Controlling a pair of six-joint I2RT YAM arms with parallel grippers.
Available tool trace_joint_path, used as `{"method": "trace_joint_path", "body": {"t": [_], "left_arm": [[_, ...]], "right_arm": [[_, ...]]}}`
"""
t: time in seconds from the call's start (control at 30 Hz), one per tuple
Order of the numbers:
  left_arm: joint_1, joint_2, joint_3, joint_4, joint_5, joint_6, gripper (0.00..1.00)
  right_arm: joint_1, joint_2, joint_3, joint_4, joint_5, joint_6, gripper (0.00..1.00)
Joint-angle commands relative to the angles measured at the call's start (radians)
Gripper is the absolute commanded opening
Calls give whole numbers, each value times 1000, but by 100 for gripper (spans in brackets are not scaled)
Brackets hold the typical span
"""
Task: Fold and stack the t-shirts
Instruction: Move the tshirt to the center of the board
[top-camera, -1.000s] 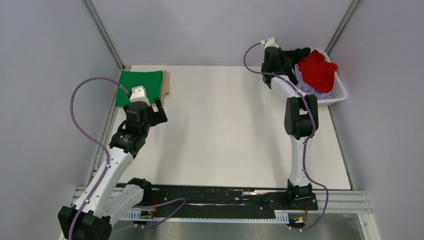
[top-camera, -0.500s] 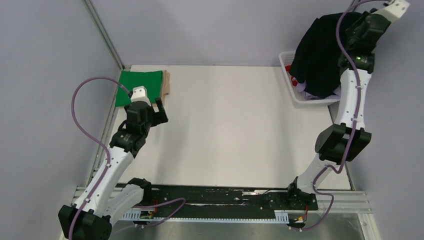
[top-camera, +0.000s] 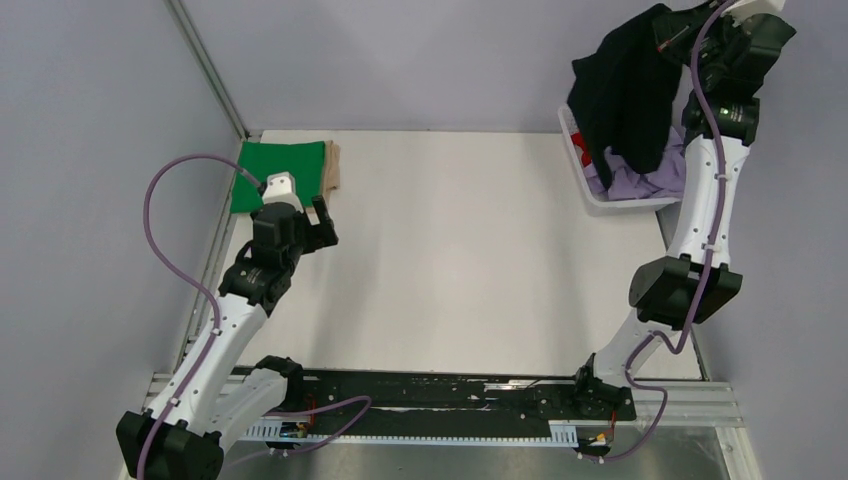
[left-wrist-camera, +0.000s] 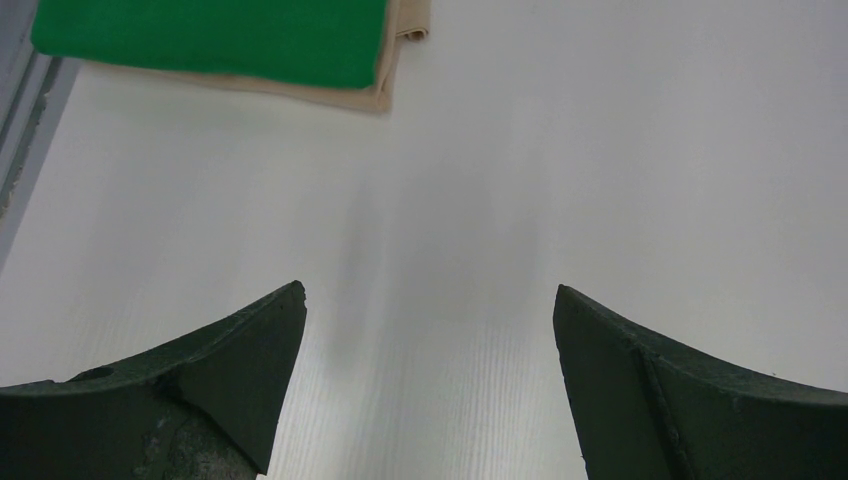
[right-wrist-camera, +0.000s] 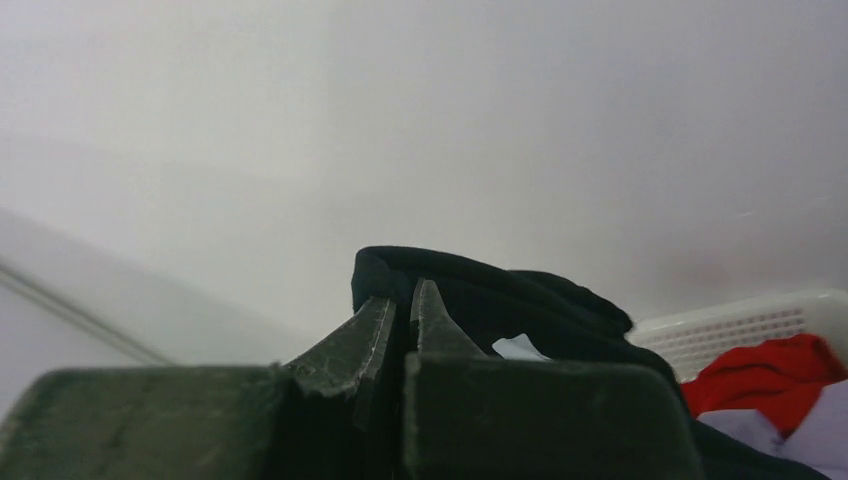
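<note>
Right wrist only: closed claw, black tee

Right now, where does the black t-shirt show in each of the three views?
Top external: upper right, the black t-shirt hangs over the white basket.
Left wrist: not in it.
Right wrist: centre, pinched in the shut right gripper.
Shared landmark: the basket, lower right in the right wrist view; the left wrist shares only the green t-shirt with the top view.

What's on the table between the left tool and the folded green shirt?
Nothing: the left wrist view shows only bare white table between the open left tool and the green t-shirt atop the tan t-shirt.
</note>
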Motion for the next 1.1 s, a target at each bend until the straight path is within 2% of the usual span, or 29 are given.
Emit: {"method": "trace_joint_path", "body": {"t": [0.0,0.13,0.3,0.53,0.63,0.8,0.9,0.93,0.97,1.0,1.07], "left_arm": [[0,-31,51,22,16,-49,100],[0,-34,86,-32,-5,-123,100],[0,-56,113,-109,12,-205,100],[0,-74,152,-242,2,-254,100],[0,-80,157,-282,8,-265,100],[0,-90,130,-306,67,-277,100],[0,-62,105,-313,111,-284,100],[0,-53,89,-312,137,-285,100],[1,-34,73,-309,154,-284,100],[0,-25,66,-302,192,-280,100],[0,4,38,-272,247,-274,100]], "right_arm": [[99,-158,-45,27,-152,62,0],[269,-288,-165,14,-94,41,0],[546,-381,-290,-26,33,57,0],[952,-438,-439,-46,540,-49,0],[1008,-430,-500,-83,655,1,0],[1001,-367,-654,-132,865,114,0],[925,-274,-677,-216,853,177,0],[882,-229,-670,-251,814,186,6],[839,-185,-663,-265,769,184,18],[797,-146,-652,-276,730,177,37],[745,-87,-633,-293,719,156,91]]}}
